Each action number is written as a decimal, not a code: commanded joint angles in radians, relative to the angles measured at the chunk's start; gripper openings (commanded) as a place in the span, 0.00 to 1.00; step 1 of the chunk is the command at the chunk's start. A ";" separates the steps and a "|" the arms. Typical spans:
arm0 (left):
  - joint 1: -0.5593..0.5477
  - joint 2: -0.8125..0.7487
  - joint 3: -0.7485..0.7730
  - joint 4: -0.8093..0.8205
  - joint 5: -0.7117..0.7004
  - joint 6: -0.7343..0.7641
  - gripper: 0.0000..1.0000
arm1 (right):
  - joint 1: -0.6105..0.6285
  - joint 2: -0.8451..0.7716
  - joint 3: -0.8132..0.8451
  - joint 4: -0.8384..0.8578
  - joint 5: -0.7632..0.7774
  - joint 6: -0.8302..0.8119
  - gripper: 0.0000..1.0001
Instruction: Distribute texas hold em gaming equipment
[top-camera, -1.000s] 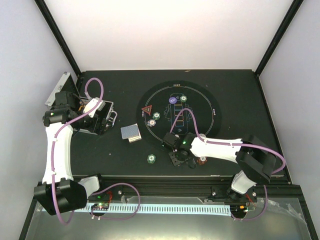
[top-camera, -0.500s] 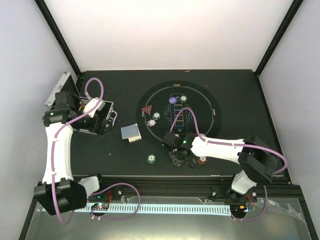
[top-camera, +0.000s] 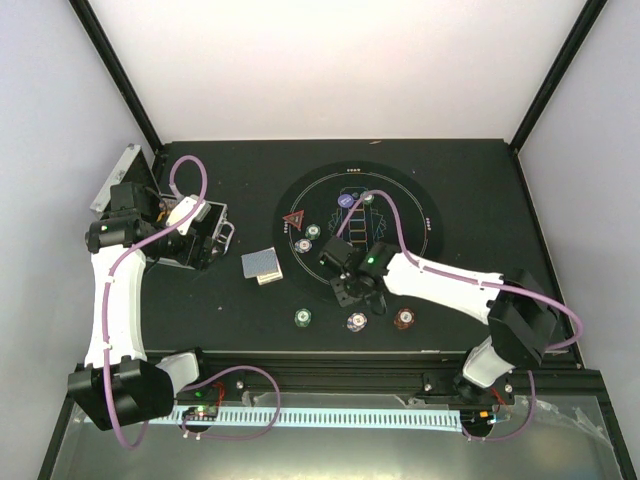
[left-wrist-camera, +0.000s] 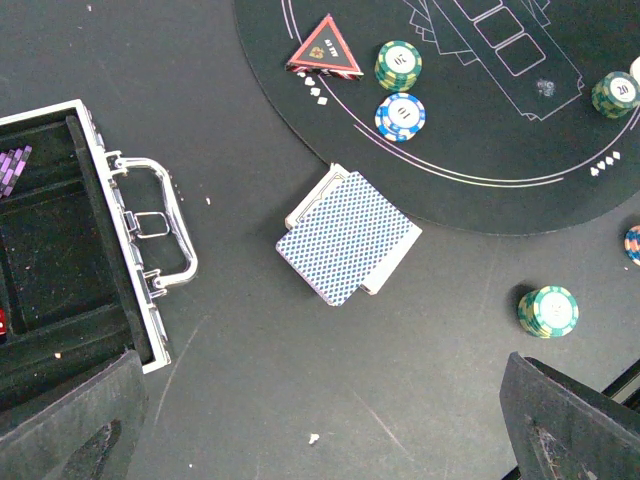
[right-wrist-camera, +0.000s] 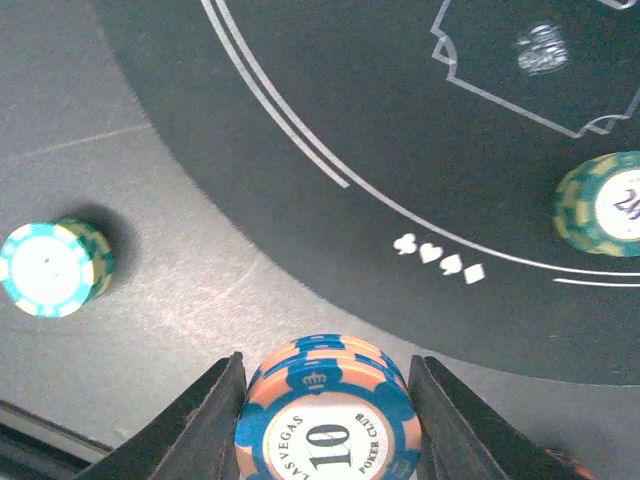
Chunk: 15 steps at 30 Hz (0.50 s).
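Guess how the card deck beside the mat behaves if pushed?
The card deck would probably shear and fan out: its layers already sit offset. Lying flat on the table, its low edges likely resist pinching; rolling seems unlikely.

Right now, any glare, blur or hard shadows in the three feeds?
Top external: even light, no glare; white back wall bright against the dark table, chip markings too small to read. Left wrist: sharp, card deck pattern crisp; the hand's fingers dark and soft. Right wrist: near chip stack print legible; green stack casts a soft shadow; mat print up top slightly blurred.
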 joint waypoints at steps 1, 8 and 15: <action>0.008 -0.010 0.025 0.009 -0.001 0.001 0.99 | -0.069 -0.008 0.055 -0.048 0.029 -0.055 0.07; 0.007 0.001 0.019 0.008 0.015 -0.001 0.99 | -0.254 0.031 0.185 -0.074 0.031 -0.158 0.07; 0.007 0.002 0.015 0.012 0.005 -0.003 0.99 | -0.441 0.214 0.388 -0.067 0.025 -0.245 0.06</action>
